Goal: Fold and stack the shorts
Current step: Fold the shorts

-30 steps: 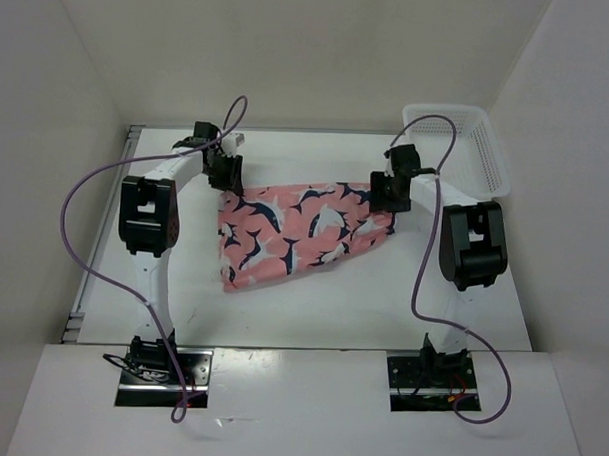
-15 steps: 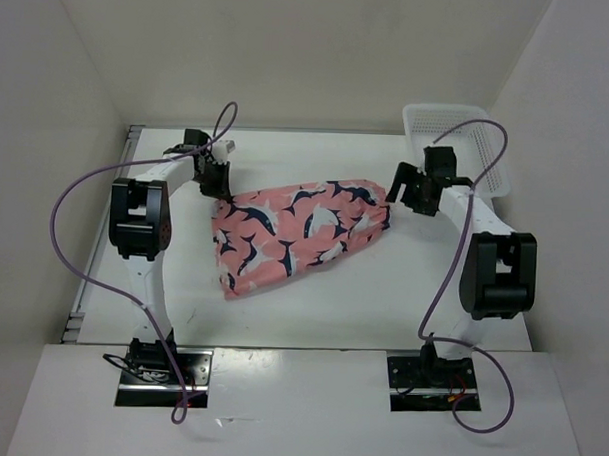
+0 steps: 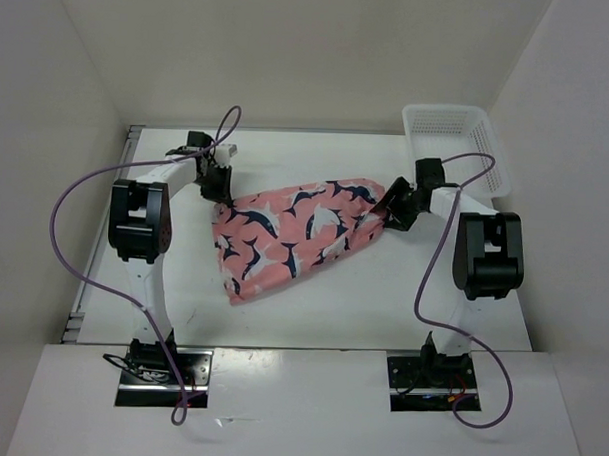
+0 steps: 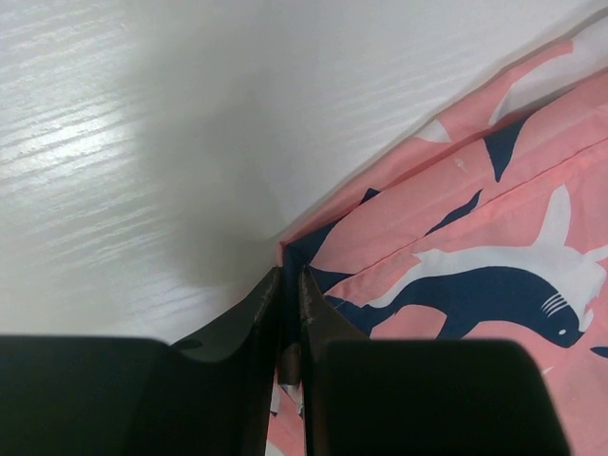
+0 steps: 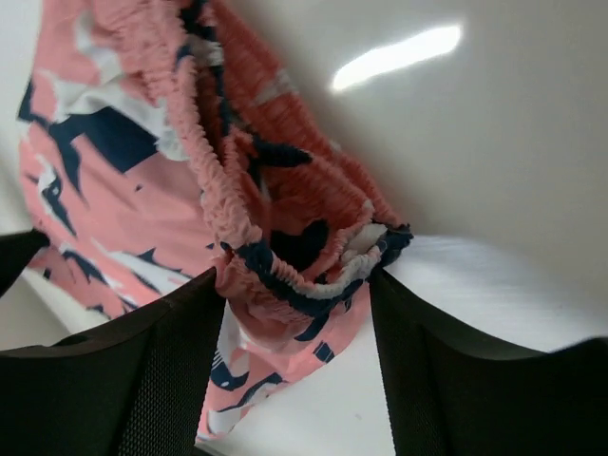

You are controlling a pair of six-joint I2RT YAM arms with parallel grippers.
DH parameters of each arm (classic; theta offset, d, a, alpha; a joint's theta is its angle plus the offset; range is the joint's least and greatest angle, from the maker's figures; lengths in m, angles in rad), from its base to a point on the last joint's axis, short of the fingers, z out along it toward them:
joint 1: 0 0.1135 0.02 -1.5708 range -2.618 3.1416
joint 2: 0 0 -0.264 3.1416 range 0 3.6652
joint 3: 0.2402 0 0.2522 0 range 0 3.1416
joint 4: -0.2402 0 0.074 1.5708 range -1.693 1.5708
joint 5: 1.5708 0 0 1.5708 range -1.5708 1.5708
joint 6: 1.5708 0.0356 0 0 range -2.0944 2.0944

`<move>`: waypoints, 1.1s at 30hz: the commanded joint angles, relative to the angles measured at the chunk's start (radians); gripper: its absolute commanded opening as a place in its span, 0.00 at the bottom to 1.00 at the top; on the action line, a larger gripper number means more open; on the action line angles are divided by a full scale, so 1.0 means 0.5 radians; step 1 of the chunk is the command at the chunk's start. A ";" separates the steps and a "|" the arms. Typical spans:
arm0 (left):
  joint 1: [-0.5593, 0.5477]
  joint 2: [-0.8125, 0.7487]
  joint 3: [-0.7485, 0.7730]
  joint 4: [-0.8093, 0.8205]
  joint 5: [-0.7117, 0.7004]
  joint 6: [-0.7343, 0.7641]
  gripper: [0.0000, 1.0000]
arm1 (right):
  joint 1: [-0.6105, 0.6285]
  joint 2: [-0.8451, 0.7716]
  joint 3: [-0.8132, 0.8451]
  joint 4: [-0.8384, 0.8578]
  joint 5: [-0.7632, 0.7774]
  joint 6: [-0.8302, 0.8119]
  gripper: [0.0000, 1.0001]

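Note:
The salmon-pink shorts (image 3: 294,233) with navy-and-white shark shapes lie loosely spread across the middle of the table. My left gripper (image 3: 218,191) is at their far left corner. In the left wrist view its jaws (image 4: 290,276) are shut on the dark navy hem edge of the shorts (image 4: 475,247). My right gripper (image 3: 393,213) is at the shorts' right end. In the right wrist view it (image 5: 299,275) is open, and the bunched elastic waistband (image 5: 285,256) sits between its wide-apart fingers.
A white plastic mesh basket (image 3: 458,143) stands at the back right corner, just behind the right arm. White walls enclose the table on three sides. Purple cables loop over both arms.
My right gripper moved off the shorts, swung out to the right, then came back to their waistband end. The shorts barely moved on the table. The left gripper shifted a little and closed.

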 commanded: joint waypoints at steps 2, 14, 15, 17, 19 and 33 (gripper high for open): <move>-0.031 -0.068 -0.058 -0.083 -0.060 0.010 0.19 | 0.005 0.102 0.085 -0.140 0.347 0.116 0.62; -0.031 -0.047 -0.009 -0.119 -0.177 0.010 0.18 | 0.005 0.081 -0.115 -0.156 0.554 -0.096 0.55; -0.031 -0.028 0.012 -0.119 -0.158 0.010 0.18 | 0.005 0.032 -0.115 -0.120 0.523 -0.172 0.54; -0.031 -0.028 0.012 -0.138 -0.134 0.010 0.18 | 0.069 -0.008 -0.020 -0.098 0.523 -0.304 0.56; -0.031 -0.028 0.012 -0.138 -0.134 0.010 0.18 | 0.189 -0.048 0.038 -0.055 0.639 -0.399 0.61; 0.052 -0.010 0.012 -0.156 -0.121 0.010 0.18 | 0.321 -0.103 -0.075 0.022 1.278 -0.532 0.67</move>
